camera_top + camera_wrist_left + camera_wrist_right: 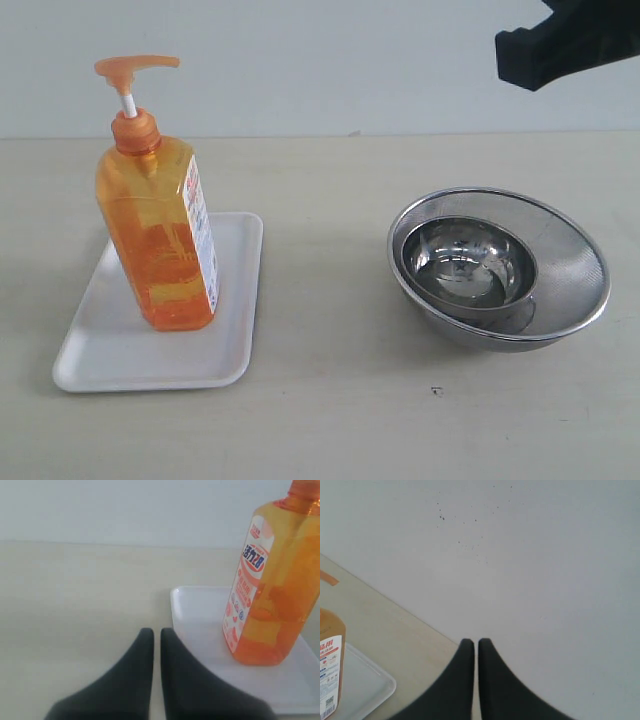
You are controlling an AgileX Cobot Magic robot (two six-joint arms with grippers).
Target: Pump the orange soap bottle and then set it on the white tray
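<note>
The orange soap bottle point(160, 225) stands upright on the white tray point(235, 345) at the left of the table, pump head point(135, 68) raised. In the left wrist view the orange soap bottle point(272, 580) rests on the white tray point(200, 615), and my left gripper point(157, 630) is shut and empty, short of the tray's corner, apart from the bottle. My right gripper point(476, 641) is shut with nothing in it, raised toward the wall; a black part of that arm point(570, 40) shows at the top right of the exterior view. The bottle's edge point(330, 665) and the tray corner point(370, 685) appear in the right wrist view.
A steel mesh bowl point(575, 255) with a smaller steel bowl point(468, 262) inside stands on the right half of the beige table. A pale wall rises behind the table's far edge.
</note>
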